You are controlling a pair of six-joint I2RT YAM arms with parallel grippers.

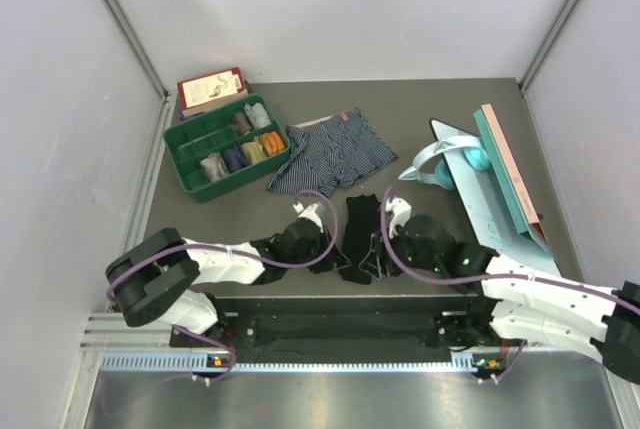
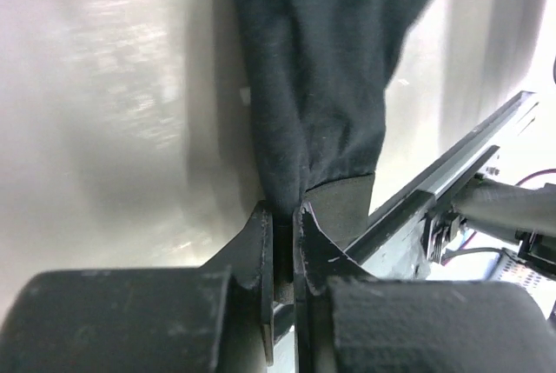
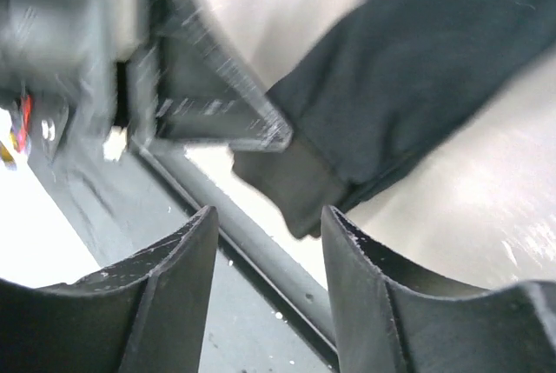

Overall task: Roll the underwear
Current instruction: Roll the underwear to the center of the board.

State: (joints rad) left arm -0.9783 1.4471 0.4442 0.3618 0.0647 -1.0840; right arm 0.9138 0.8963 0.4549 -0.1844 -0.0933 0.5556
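Nothing here can be read; the print on the red box (image 1: 212,87) at the back is too small.

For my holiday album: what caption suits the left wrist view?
Left jaws pinch the black underwear near the table edge.

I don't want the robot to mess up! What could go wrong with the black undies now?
1. Only the left gripper pinches the black underwear, and just at one edge. The right gripper is open and holds nothing, so a pull may bunch the cloth instead of rolling it.
2. The cloth lies close to the near edge of the table, so it might slide off.
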